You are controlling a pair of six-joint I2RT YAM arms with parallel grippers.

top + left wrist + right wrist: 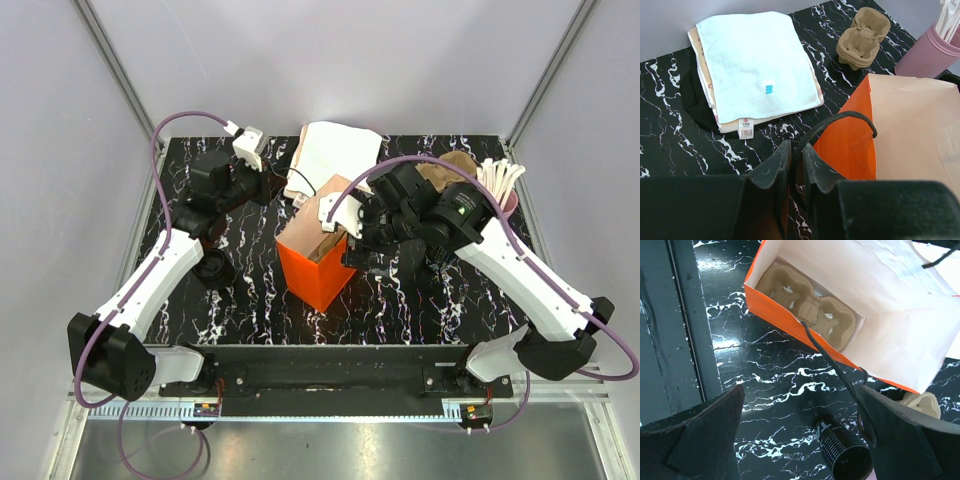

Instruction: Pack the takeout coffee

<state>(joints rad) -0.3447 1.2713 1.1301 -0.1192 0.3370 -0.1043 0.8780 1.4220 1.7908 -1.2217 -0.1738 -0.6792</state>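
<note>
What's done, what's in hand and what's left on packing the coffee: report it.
Done: the cardboard carrier sits in the bottom of the orange bag. In hand: the left pincer is shut on the bag's black handle; the right pincer is open by the bag's other handle; the black coffee cup is on the table outside the bag. Left: grip the cup and set it in the carrier.

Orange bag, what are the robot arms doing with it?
The left gripper is shut on the black handle of the orange bag. The right gripper hovers open by the bag's other handle. Inside lies only a cardboard cup carrier. What looks like the black coffee cup stands on the table beside the bag, not packed yet.
</note>
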